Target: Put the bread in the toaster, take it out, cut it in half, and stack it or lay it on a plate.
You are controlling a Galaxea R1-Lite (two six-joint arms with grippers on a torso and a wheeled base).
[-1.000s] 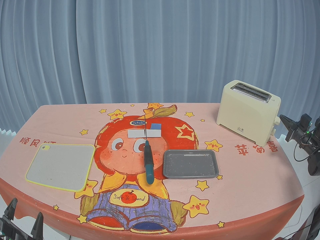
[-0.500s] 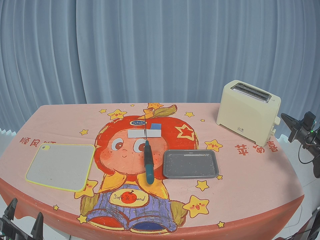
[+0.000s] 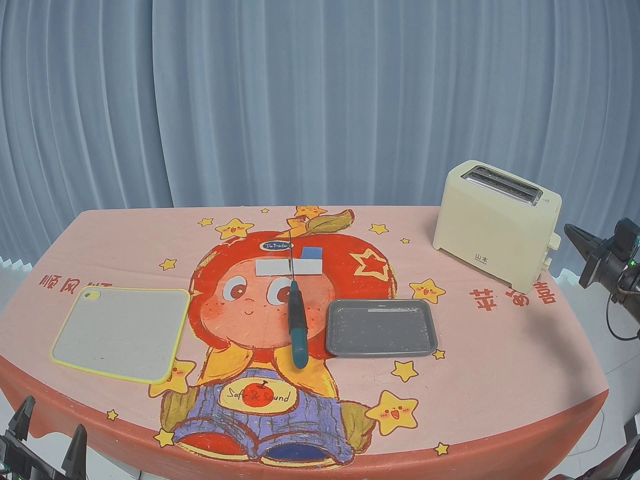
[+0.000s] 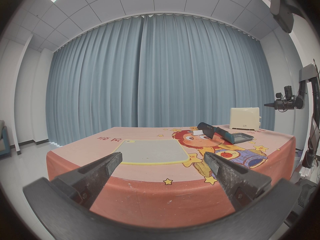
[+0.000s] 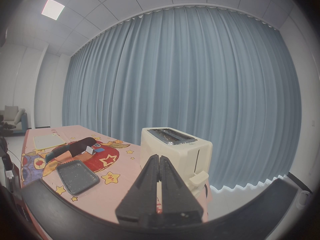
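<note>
A rectangular table is covered by a pink cloth printed with a cartoon girl with an apple-red head, yellow stars, and red characters near both side edges. A small label is printed on the girl's head, and a line of script on the apple on her chest.

One cream toaster stands at the far right of the table, slots upward, with a small dark printed mark low on its side. Whether bread sits in the slots cannot be told.

One rectangular grey plate lies near the middle. Just to its left, one knife with a teal handle lies with its dark blade on edge, the blade crossing a small white and blue block. One grey cutting board with a yellow-green rim lies flat at the left.

The left gripper sits in front of the table's near left edge, its jaws spread wide and holding nothing. The right gripper hangs in the air off the table's right edge, just beside the toaster's lever, its two fingers pressed together with nothing between them.

A blue-grey curtain hangs behind.
</note>
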